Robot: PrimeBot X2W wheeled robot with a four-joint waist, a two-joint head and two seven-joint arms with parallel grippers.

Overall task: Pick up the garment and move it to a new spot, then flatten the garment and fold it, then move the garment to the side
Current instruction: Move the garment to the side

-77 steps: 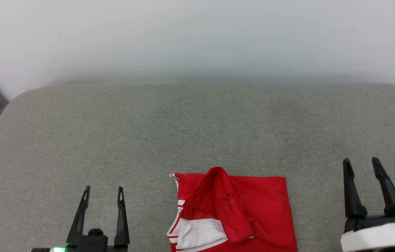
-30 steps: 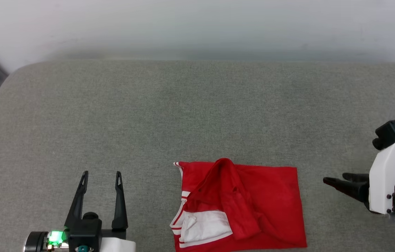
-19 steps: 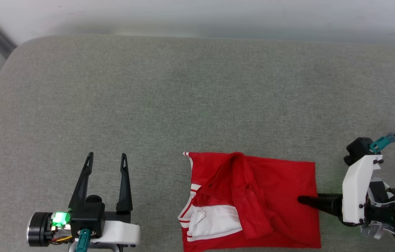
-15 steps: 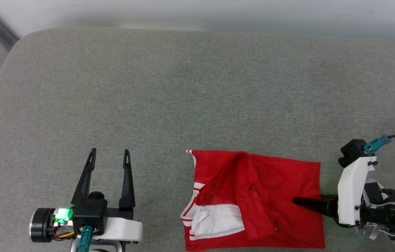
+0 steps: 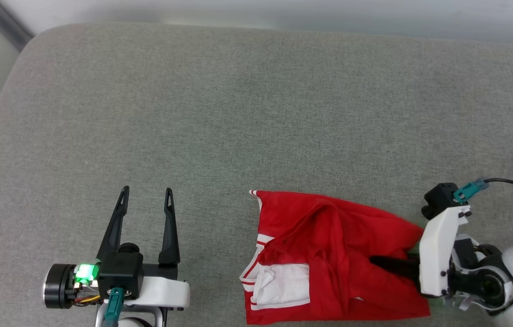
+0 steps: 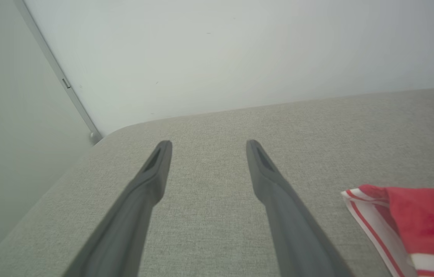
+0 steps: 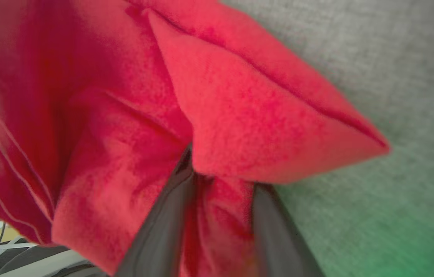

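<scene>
The garment [image 5: 329, 236], a red shirt with a white striped-trim sleeve at its lower left, lies crumpled on the grey cushion [image 5: 238, 113] near the front edge. My right gripper [image 5: 379, 262] reaches in from the right, pointing left across the garment's right side. In the right wrist view, red cloth [image 7: 124, 96] is bunched between the two dark fingers [image 7: 163, 231] and drapes over their tips, hiding them. The garment's right edge is pulled up against the gripper. My left gripper [image 5: 146, 193] stands open and empty, left of the garment. Its wrist view shows the striped hem corner [image 6: 370, 200].
The cushion spreads wide behind and to the left of the garment, with a rounded far-left corner. A pale wall [image 6: 240, 50] runs along its back, and a grey metal strip [image 5: 4, 22] stands at the far left. A black cable [image 5: 510, 183] trails off the right wrist.
The head camera has tilted down. My right gripper turned to point left, slid onto the garment's right side and narrowed on the cloth, bunching that edge. The left gripper stays open.
</scene>
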